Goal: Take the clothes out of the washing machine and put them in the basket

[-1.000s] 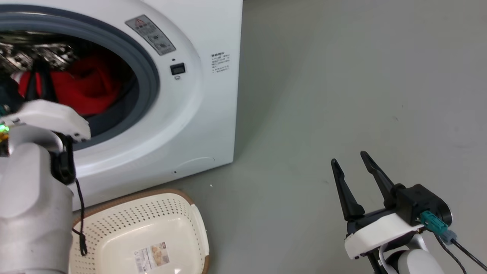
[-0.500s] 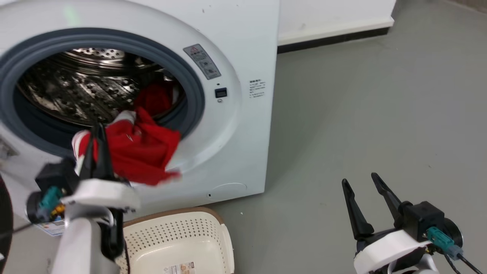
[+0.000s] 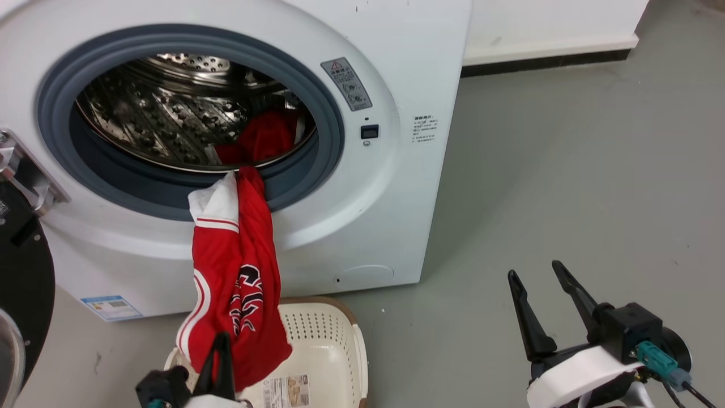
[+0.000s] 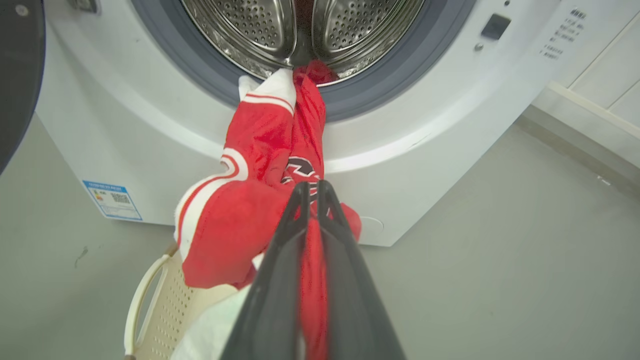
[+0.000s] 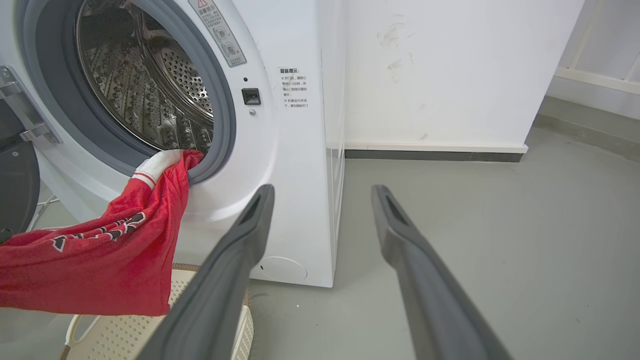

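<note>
grey floor (image 3: pixel 566 170) runs back to a white wall (image 3: pixel 544 22) with a dark skirting strip. the washing machine (image 3: pixel 408 68) stands on it with its round door (image 3: pixel 22 294) swung open at the left, where the picture edge cuts it off. the red jersey (image 3: pixel 238 266) trails out of the steel drum (image 3: pixel 158 107), over the grey rubber seal (image 3: pixel 334 147) and down the white front. its top end lies inside the drum and its lower end hangs over the basket (image 3: pixel 334 340), which sits on the floor just in front of the machine.

the left fingers (image 4: pixel 280 260) are pressed together on a fold of the jersey, with red cloth squeezed between them, well above the basket. the right fingers (image 3: pixel 524 317) stand well apart and hold nothing, off to the right over bare floor, clear of the machine.

the jersey's dark lettering is creased and cannot be read. whether the hanging cloth touches the basket cannot be told. the jersey and the left fingers cover the basket's near left part, and the picture edge cuts off its paper label (image 3: pixel 289 391).
</note>
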